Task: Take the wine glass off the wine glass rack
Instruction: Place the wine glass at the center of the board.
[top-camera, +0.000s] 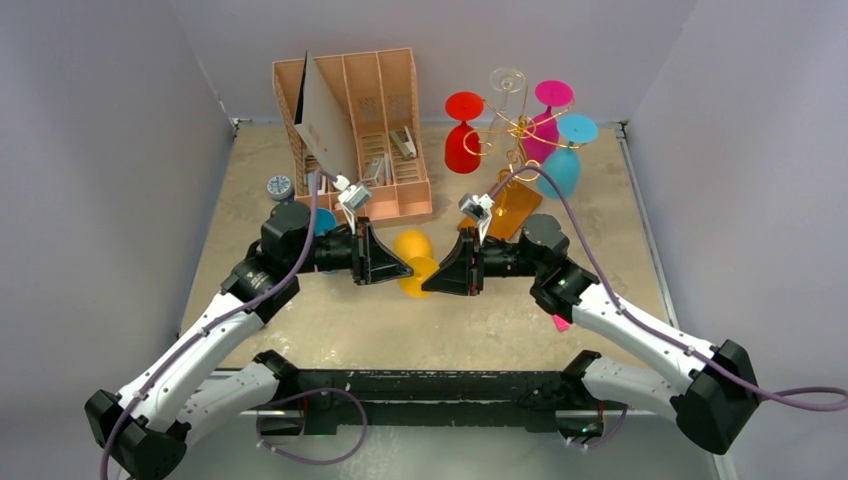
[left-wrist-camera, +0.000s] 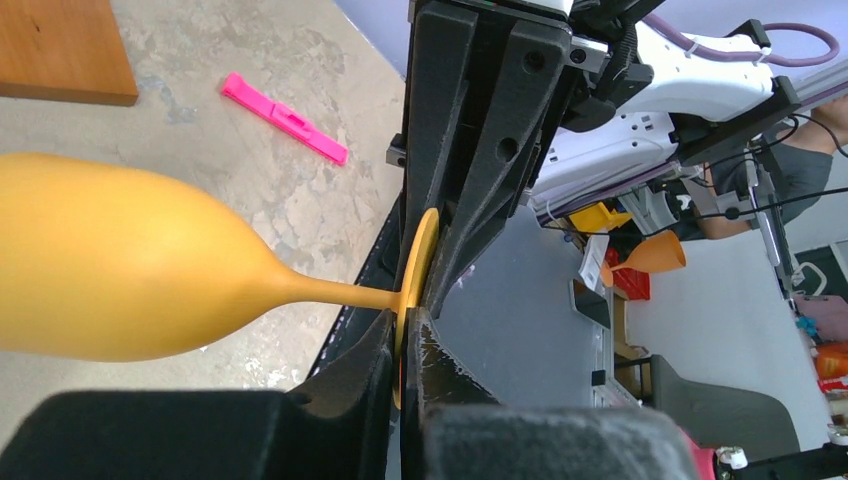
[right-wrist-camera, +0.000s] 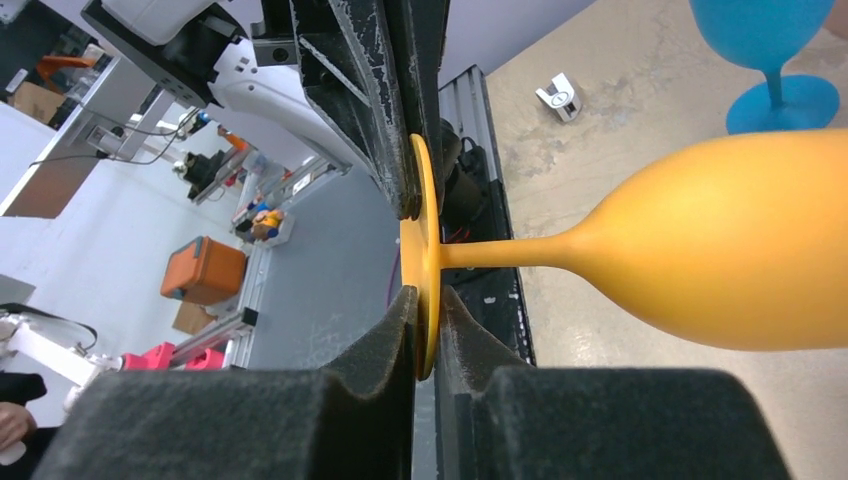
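A yellow wine glass (top-camera: 412, 247) hangs level above the middle of the table, its bowl pointing away from the arm bases. My left gripper (top-camera: 404, 270) is shut on the rim of its round foot (left-wrist-camera: 418, 262). From the other side, my right gripper (top-camera: 430, 282) is closed on the same foot (right-wrist-camera: 424, 225). In the wrist views the left gripper (left-wrist-camera: 408, 318) and the right gripper (right-wrist-camera: 428, 297) each hold the thin disc between their pads. The wine glass rack (top-camera: 515, 128) stands at the back right on its wooden base (top-camera: 512, 207). Red (top-camera: 462, 132), pink (top-camera: 546, 118), blue (top-camera: 568, 152) and clear (top-camera: 507, 80) glasses hang on it.
A pink-tan file organiser (top-camera: 372, 120) stands at the back left. Beside it sits a small round tin (top-camera: 279, 186). A blue glass (right-wrist-camera: 775, 60) stands on the table behind my left arm. A pink strip (left-wrist-camera: 285, 117) lies under my right arm, and a small white clip (right-wrist-camera: 558, 97) lies near the left edge.
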